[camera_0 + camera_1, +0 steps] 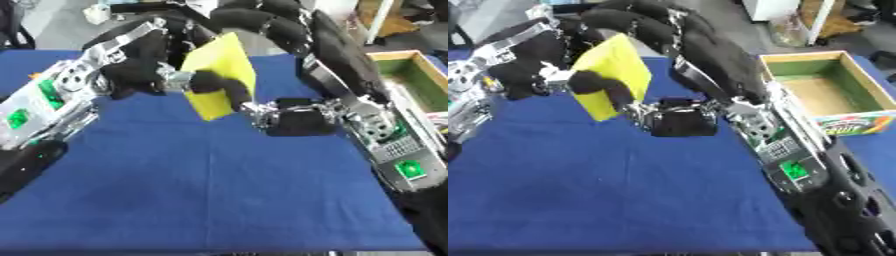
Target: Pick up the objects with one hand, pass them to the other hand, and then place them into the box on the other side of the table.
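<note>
Blue cloth (210, 190) covers the table across most of the frame, with floor and clutter showing along the top edge. Your two hands meet in the upper middle of the frame, above the cloth, both on a yellow cube held tilted in the air. Your left hand (144, 67) comes in from the upper left with its fingers curled against the block's left side. Your right hand (262, 30) arches over from the upper right, fingers stretched out above and behind the block and its thumb (229, 90) pressed on the front face. At the right edge of the frame sits the open box (820, 89), well apart from the block.
</note>
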